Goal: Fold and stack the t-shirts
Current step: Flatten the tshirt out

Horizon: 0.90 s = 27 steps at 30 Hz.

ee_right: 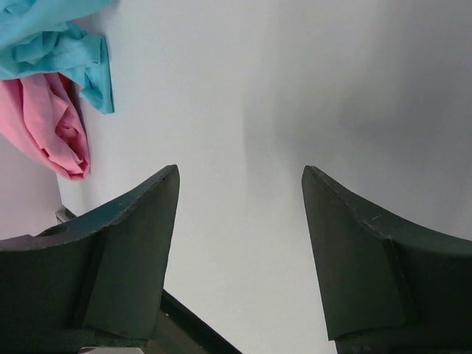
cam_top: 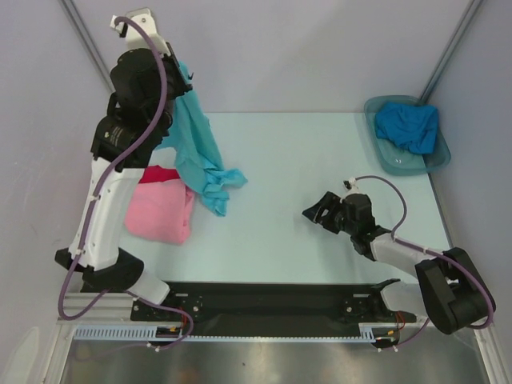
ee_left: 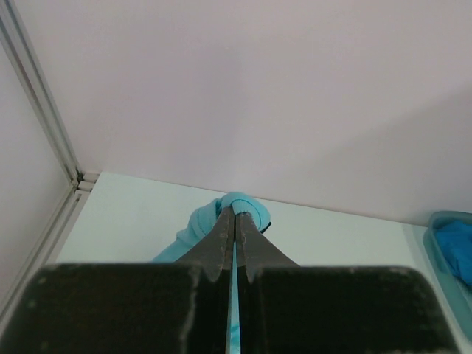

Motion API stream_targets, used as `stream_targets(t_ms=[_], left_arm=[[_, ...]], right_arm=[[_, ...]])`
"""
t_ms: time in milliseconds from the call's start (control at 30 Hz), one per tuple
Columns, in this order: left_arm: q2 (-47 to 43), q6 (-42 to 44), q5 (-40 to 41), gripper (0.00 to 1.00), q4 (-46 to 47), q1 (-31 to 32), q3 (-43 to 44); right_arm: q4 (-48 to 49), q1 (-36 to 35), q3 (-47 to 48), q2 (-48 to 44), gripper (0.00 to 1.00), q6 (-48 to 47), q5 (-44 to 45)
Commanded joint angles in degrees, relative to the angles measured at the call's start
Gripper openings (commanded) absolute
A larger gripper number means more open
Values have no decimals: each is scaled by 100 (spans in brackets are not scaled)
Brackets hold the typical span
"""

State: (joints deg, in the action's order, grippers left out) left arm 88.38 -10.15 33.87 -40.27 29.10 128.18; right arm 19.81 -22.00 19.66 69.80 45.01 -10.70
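My left gripper (cam_top: 182,76) is raised high at the back left and is shut on the turquoise t-shirt (cam_top: 196,152), which hangs down with its lower end bunched on the table. In the left wrist view the shut gripper (ee_left: 235,212) pinches a fold of the turquoise t-shirt (ee_left: 193,230). A folded pink t-shirt (cam_top: 160,210) lies on the table at the left, on top of a red t-shirt (cam_top: 160,173). The deeper blue t-shirt (cam_top: 408,126) lies crumpled in the tub. My right gripper (cam_top: 314,214) is open and empty low over the table's middle right. The right wrist view shows the turquoise t-shirt (ee_right: 66,51) and the pink t-shirt (ee_right: 48,129).
A grey translucent plastic tub (cam_top: 376,112) stands at the back right corner and shows in the left wrist view (ee_left: 442,221). Pale walls with metal frame posts (cam_top: 84,40) enclose the back and sides. A black rail (cam_top: 264,300) runs along the near edge.
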Motion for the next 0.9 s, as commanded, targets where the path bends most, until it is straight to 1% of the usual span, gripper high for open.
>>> stream_targets(t_ms=[0, 67, 267, 400, 567, 667, 800, 867], left_arm=[[-408, -268, -371, 0, -86, -36, 120], [-479, -347, -451, 0, -121, -28, 84], [-725, -706, -1074, 0, -306, -1, 251], [-1076, -918, -1453, 0, -245, 8, 50], [-1367, -918, -1278, 0, -192, 34, 128], [-1437, -953, -1339, 0, -209, 34, 304], [-1552, -1024, -1400, 0, -227, 34, 313], [-1604, -1033, -1365, 0, -218, 34, 182]], right_arm=[[435, -138, 529, 147, 72, -10, -222], [471, -243, 644, 323, 72, 7, -231], [796, -656, 811, 806, 72, 122, -134], [1006, -771, 750, 982, 72, 174, -99], [1156, -806, 732, 1106, 72, 227, -125], [1244, -832, 741, 1193, 72, 271, -125], [1647, -937, 767, 1404, 71, 411, -239], [1893, -1060, 872, 1745, 70, 482, -467]])
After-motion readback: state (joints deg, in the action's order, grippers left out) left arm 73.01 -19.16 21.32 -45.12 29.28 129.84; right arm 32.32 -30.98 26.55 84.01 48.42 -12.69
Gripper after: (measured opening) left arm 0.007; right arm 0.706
